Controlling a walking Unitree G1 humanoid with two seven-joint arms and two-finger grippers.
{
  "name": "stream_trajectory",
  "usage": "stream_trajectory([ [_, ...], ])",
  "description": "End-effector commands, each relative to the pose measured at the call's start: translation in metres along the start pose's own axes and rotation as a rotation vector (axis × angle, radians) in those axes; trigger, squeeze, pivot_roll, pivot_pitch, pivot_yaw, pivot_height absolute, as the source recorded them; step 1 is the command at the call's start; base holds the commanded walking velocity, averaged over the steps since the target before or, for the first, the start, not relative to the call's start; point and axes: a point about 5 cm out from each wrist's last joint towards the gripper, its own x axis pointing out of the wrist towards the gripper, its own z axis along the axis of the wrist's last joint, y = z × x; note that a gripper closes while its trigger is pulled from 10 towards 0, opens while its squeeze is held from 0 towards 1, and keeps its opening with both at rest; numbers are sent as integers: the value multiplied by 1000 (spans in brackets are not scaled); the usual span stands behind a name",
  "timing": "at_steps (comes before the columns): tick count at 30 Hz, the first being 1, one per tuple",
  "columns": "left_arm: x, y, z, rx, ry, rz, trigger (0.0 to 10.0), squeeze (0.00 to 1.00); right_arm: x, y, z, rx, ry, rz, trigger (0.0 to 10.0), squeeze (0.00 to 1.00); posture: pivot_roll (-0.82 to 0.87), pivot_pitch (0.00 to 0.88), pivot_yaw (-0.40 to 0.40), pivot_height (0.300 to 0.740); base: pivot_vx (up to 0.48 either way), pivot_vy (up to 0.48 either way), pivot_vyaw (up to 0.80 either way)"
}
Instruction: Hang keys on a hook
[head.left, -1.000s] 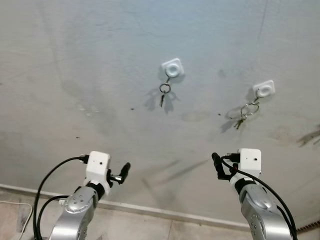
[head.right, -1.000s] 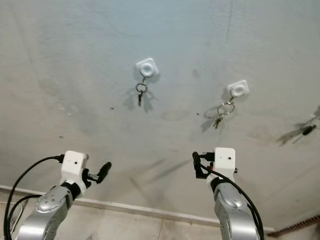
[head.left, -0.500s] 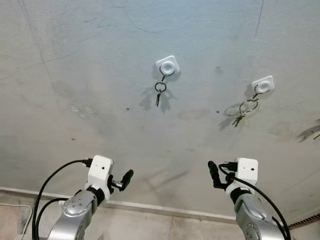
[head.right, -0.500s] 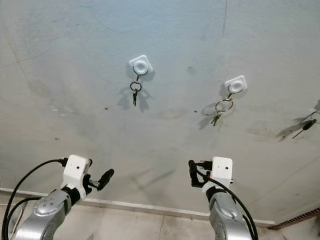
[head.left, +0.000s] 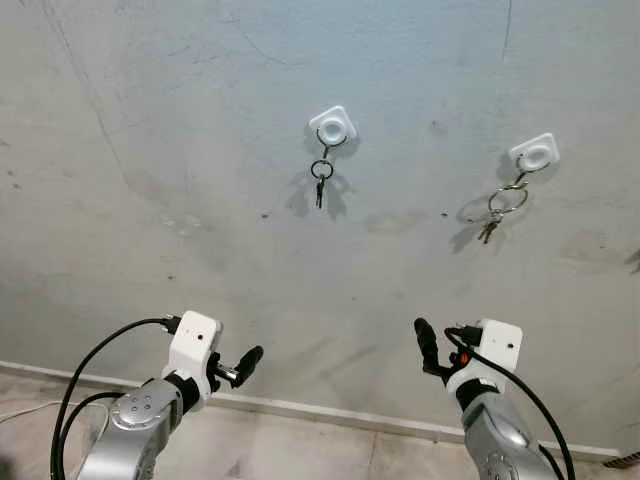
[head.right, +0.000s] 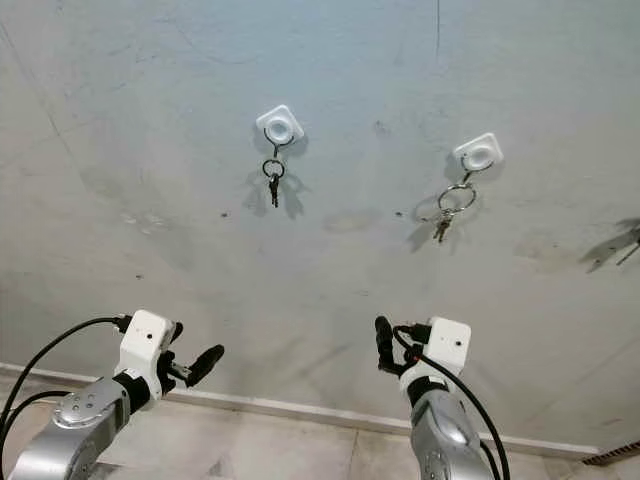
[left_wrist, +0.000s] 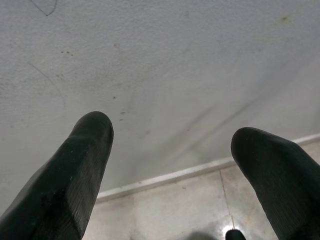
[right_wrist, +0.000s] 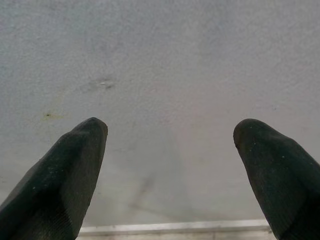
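— What stood in front of the robot?

— A grey, scuffed wall (head.left: 180, 130), with a pale baseboard (head.left: 330, 412) running along its foot and tiled floor (head.left: 290, 450) below that.

— And the arms?

— 2 silver arms were raised low in the head views, well below the hooks. The left claw (head.left: 243, 362) pointed toward the wall, its 2 black fingers (left_wrist: 75, 170) spread wide in the wrist view, nothing between them. The right claw (head.left: 427, 348) was released as well — its fingers (right_wrist: 65, 175) stood far apart, with bare wall between them.

— Where were the keys?

— On the wall, up high. 2 white square hooks were stuck there: the left hook (head.left: 332, 127) and, off to its right and slightly lower, the right hook (head.left: 534, 152). From the left hook hung a small dark ring with a single key (head.left: 321, 180). From the right hook hung a larger ring with a key bunch (head.left: 497, 208), tilted a little to the left.

— Was either claw touching them?

— No — both sets hung well apart from the claws.
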Motion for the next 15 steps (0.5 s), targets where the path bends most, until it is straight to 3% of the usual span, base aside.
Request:
stream_trajectory([
  [1, 1, -1, 3, 17, 6, -21, 10000, 0, -3, -4, 4, 12, -30, -20, 10000, 0, 197, 56, 12, 740, 0, 0, 0],
  [11, -2, 0, 5, 8, -5, -25, 10000, 0, -5, -1, 2, 26, -15, -3, 10000, 0, 187, 68, -14, 740, 0, 0, 0],
  [15, -3, 0, 5, 8, -7, -21, 10000, 0, -4, -1, 1, 35, -5, 0, 10000, 0, 188, 70, -19, 740, -242, 0, 0],
])
